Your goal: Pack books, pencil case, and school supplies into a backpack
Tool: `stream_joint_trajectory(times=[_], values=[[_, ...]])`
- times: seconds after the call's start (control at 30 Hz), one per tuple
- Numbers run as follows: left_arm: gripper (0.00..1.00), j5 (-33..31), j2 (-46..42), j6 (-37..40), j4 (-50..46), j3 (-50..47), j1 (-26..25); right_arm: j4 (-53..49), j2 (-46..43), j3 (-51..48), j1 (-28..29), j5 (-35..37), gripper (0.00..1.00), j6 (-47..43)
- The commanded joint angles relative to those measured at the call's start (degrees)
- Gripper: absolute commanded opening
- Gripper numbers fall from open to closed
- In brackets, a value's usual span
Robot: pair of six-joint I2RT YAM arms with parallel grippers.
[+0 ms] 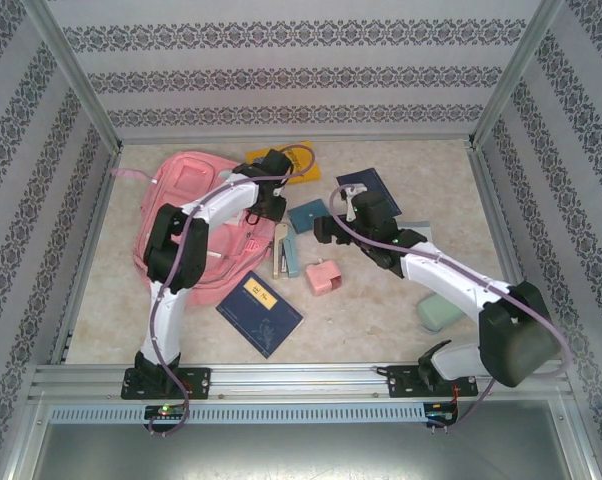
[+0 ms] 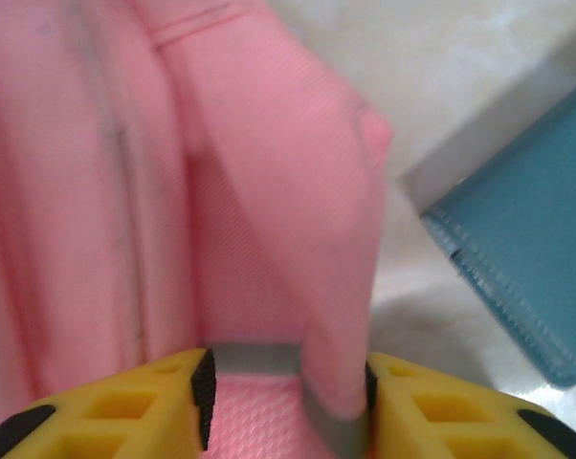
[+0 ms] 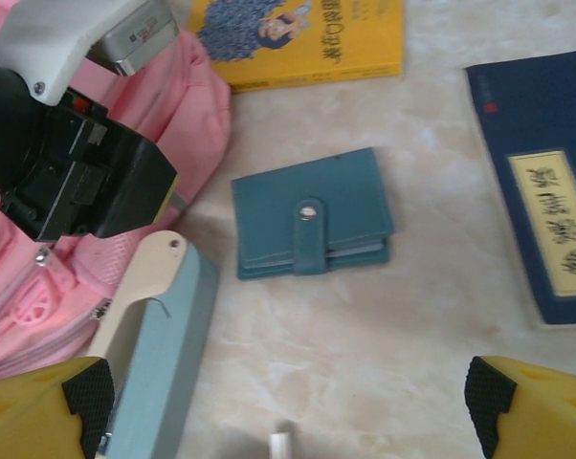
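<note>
While sprawling across the left rear of the counter (image 1: 381,310), the backpack (image 1: 191,215) is showing pink fabric and a front pocket. The left end effector (image 2: 288,382) is standing partly parted, a fold of that fabric resting between its fingers (image 2: 125,411). The right end effector (image 3: 288,402) is gaping wide, empty. Overhead is revealing the mint pencil case (image 1: 441,313) at right; the right wrist view is revealing the teal pouch (image 3: 312,225) with snap tab.
</note>
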Motion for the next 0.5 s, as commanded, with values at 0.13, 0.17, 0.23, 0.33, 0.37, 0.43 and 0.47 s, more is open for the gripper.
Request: stream_joint_trajectory(times=[0.13,0.17,0.23,0.33,0.37,0.43,0.47], values=[[0.47,-5.17,-17.39,-6.98,-1.37,-11.63,2.7,0.13,11.7,11.28,1.45,-8.29,0.79,3.75],[0.46,-5.4,-19.65,-8.95,-1.59,-14.2,2.8,-0.11,14.13,13.43,1.45,-9.45,0.77,4.25],[0.46,-5.35,-23.71,-12.33,-1.68,-19.55,2.76,-0.43,18.77,17.66,1.43,-11.4,0.74,5.74],[0.44,-5.49,-30.1,-18.7,-1.98,-27.94,2.75,-1.2,25.89,24.78,1.71,-13.78,0.67,7.7],[0.44,-4.83,-31.93,-20.97,-2.09,-30.77,2.73,-1.63,28.3,27.36,1.71,-14.73,0.65,8.56],[0.42,-3.54,-35.22,-25.82,-2.03,-35.96,2.67,-2.59,32.78,32.03,1.85,-17.03,0.58,10.12],[0.41,-3.11,-36.97,-28.7,-2.19,-38.99,2.65,-3.62,34.94,34.53,2.05,-17.91,0.55,11.0]])
